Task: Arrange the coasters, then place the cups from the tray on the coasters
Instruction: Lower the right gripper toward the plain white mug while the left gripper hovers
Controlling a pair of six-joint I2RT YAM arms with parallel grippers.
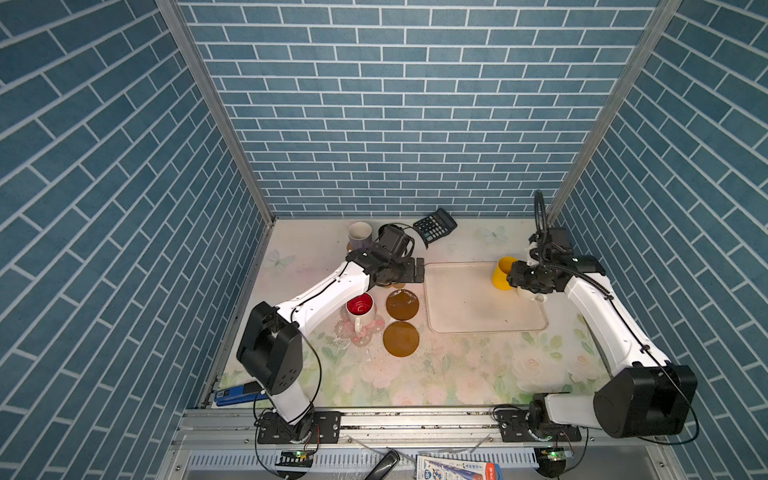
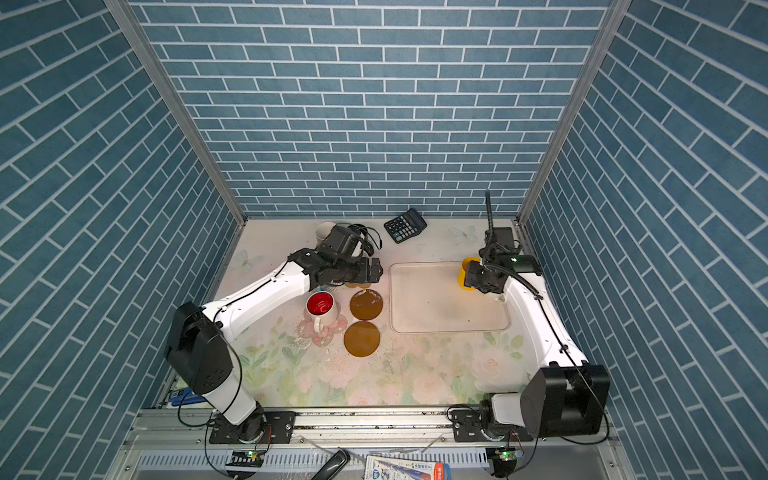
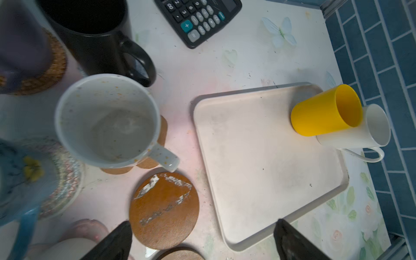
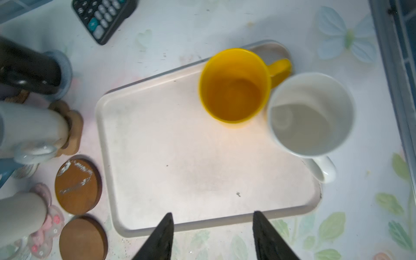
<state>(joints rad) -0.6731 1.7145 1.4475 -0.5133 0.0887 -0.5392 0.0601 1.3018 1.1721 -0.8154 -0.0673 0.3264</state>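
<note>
Yellow mug [image 4: 234, 87], white mug [image 4: 310, 117] at right rim of tray [image 4: 180, 157], middle clear, left jaws and right jaws open

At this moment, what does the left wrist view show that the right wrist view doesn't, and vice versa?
Left wrist only: the inside of the speckled mug and the yellow flower on the pale blue mug. Right wrist only: the handle of the yellow mug and the inside bottom of the white mug. Both: the tray with those two mugs on it, the calculator, an amber disc.
</note>
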